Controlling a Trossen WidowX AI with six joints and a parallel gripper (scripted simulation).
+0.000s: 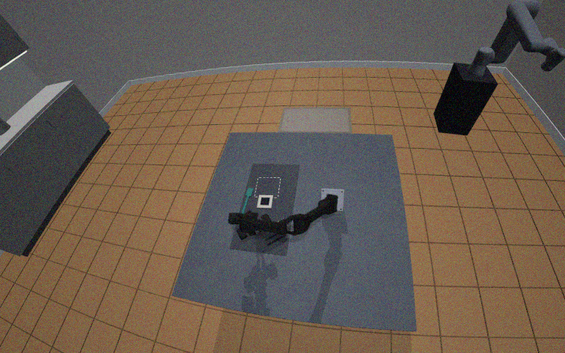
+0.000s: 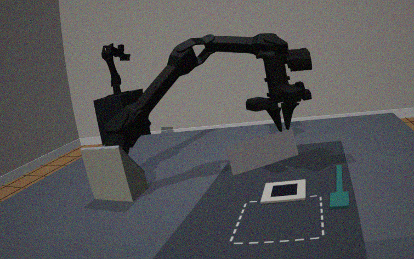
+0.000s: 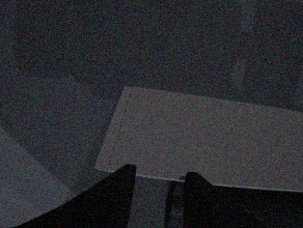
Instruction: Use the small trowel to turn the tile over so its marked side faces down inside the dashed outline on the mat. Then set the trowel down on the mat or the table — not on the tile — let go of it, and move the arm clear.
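The tile (image 1: 265,201) (image 2: 283,190) lies flat, its dark-square side up, with one edge over the line of the dashed outline (image 1: 269,177) (image 2: 283,240). The teal trowel (image 1: 249,191) (image 2: 339,200) lies on the dark mat (image 1: 291,175) (image 2: 346,233) beside the tile and outline, its handle pointing away from the exterior camera. My gripper (image 2: 284,130) (image 3: 159,178) points down with a narrow empty gap between its fingers. It hangs by the top edge of a raised board; I cannot tell whether they touch. The tile and trowel do not show in the wrist view.
The tilted pale board (image 2: 262,152) (image 3: 207,140) stands at the mat, beyond the tile in the exterior view. A pale block (image 2: 105,175) stands in front of my arm's base. Another arm on a black pedestal (image 1: 464,100) stands well away from the blue surface (image 1: 363,262).
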